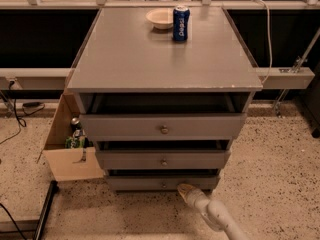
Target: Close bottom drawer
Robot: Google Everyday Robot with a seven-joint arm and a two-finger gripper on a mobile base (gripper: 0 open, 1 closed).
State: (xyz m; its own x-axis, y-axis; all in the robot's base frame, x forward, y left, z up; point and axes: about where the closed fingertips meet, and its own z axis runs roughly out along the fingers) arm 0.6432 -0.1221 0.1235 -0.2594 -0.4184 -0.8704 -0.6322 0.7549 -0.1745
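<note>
The grey cabinet (165,54) has three drawers, all pulled partly out. The bottom drawer (145,183) is the slimmest, with a small round knob (163,185), and sticks out less than the two above it. My gripper (183,189) is at the end of the white arm that comes in from the lower right. Its tip touches the bottom drawer's front panel just right of the knob.
A blue can (181,22) and a small bowl (160,18) stand at the back of the cabinet top. An open cardboard box (70,149) with bottles sits on the floor at the cabinet's left. Cables lie at the far left. Speckled floor lies all around.
</note>
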